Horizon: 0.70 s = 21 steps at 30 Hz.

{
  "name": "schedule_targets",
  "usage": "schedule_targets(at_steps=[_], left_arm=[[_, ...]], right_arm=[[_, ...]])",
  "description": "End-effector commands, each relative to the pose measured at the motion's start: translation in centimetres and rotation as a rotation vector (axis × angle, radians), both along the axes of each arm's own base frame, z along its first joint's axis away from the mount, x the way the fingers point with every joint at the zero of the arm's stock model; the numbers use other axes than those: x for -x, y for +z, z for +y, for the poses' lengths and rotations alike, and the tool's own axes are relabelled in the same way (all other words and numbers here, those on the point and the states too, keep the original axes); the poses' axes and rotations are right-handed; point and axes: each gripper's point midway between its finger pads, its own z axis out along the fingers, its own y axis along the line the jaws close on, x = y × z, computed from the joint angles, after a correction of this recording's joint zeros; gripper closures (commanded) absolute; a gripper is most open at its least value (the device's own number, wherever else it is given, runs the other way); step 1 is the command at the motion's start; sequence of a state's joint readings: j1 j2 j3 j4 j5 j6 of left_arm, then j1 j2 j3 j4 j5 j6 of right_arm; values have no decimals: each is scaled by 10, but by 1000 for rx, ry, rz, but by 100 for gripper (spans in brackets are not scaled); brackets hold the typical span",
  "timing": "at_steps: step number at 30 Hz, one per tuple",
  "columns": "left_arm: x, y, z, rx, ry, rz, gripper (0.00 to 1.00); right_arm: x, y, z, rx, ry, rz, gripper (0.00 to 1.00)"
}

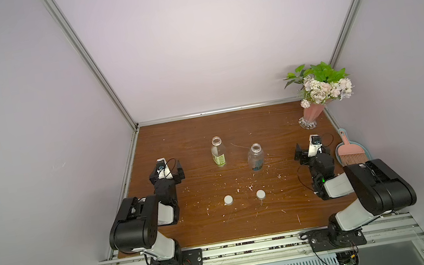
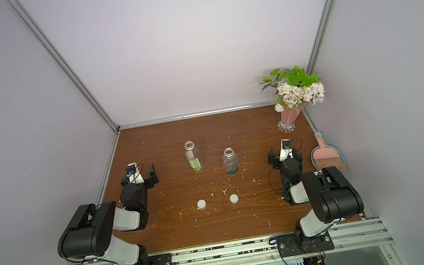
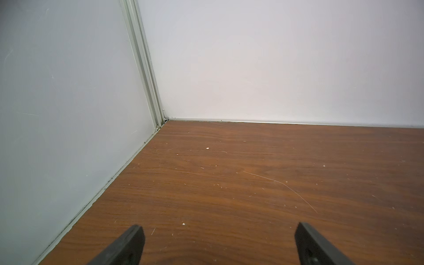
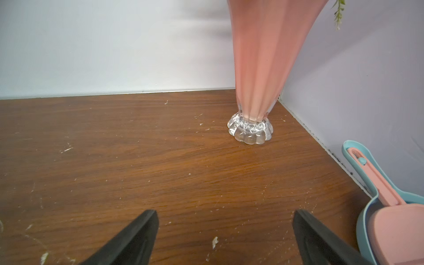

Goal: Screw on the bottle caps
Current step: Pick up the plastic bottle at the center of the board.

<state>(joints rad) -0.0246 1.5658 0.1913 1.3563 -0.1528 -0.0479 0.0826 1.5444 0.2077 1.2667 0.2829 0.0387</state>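
Two open clear bottles stand upright mid-table in both top views: one with a yellow-green label (image 1: 219,155) (image 2: 193,157), and a nearly bare one (image 1: 256,158) (image 2: 230,162) to its right and slightly nearer. Two white bottle caps (image 1: 228,200) (image 1: 261,194) lie side by side on the wood closer to the front, also visible as (image 2: 201,204) (image 2: 234,198). My left gripper (image 1: 166,170) (image 3: 219,231) rests open at the table's left side, empty. My right gripper (image 1: 312,149) (image 4: 226,218) sits open at the right side, empty. Neither wrist view shows bottles or caps.
A pink vase (image 1: 311,114) (image 4: 259,68) of flowers stands in the back right corner. A blue dustpan with a pink brush (image 1: 352,151) (image 4: 390,218) lies along the right wall beside my right gripper. White crumbs are scattered over the wooden table (image 1: 194,136). Walls close three sides.
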Motion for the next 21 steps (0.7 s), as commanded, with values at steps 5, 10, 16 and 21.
schedule_targets(at_steps=[5,10,16,21], left_arm=[[1,2,0,-9,-5,-5,1],[1,2,1,-8,-3,-6,1],[1,2,1,-8,-5,-5,1],[1,3,1,-7,-9,-6,1]], right_arm=[[-1,16,-1,11,-1,-53,0],[-1,16,-1,9,0,-52,1],[-1,15,-1,9,-1,-51,0],[-1,16,-1,10,1,-52,0]])
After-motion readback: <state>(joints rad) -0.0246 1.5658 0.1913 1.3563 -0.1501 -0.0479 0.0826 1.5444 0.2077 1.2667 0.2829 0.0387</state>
